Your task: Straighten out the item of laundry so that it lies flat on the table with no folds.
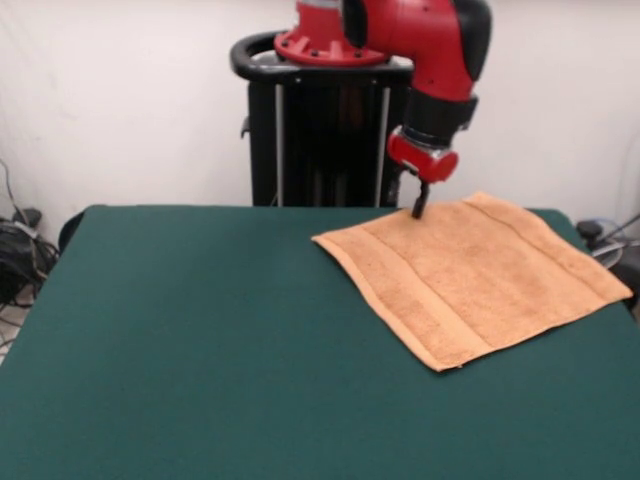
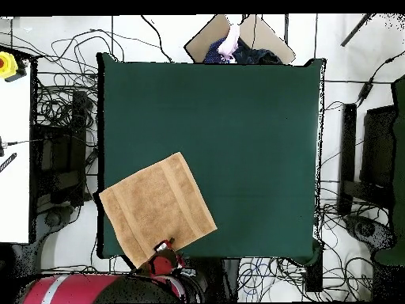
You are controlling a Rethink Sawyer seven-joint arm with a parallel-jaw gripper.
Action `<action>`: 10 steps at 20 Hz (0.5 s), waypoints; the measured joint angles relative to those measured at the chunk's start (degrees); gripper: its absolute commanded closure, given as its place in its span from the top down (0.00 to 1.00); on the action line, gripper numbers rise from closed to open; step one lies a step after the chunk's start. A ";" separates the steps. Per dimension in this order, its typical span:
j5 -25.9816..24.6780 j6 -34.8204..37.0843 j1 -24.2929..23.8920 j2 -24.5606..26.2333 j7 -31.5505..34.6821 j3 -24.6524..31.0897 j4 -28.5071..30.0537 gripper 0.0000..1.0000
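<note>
Green felt covered the large table [image 1: 200, 340], which dwarfed the peach terry-cloth towel [image 1: 475, 275] spread flat and turned at an angle on the corner nearest the robot's pedestal, one corner of the cloth reaching the table's side edge. Over the towel's robot-side edge hung the red and black arm [image 1: 430, 50], its gripper [image 1: 419, 208] pointing straight down with the dark tips drawn narrowly together at the cloth; whether they pinched any fabric could not be told. At the table's opposite side, a box with pale and dark cloths showed in the overhead view.
</note>
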 measured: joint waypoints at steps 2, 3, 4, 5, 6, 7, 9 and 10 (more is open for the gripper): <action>-0.40 0.72 -0.92 -2.50 0.00 0.00 0.40 1.00; -0.68 1.32 -1.42 -3.60 0.00 0.00 0.59 1.00; -0.94 1.89 -1.87 -4.40 0.00 0.00 0.71 1.00; -1.19 2.46 -2.32 -5.20 0.00 -0.01 0.83 1.00; -1.98 3.87 -3.43 -6.59 0.00 0.01 0.92 1.00; -2.51 4.71 -4.21 -7.27 0.00 0.00 0.92 1.00; -3.77 6.68 -6.04 -8.37 0.00 0.02 0.89 1.00; -4.40 7.54 -6.85 -8.67 0.00 0.03 0.86 1.00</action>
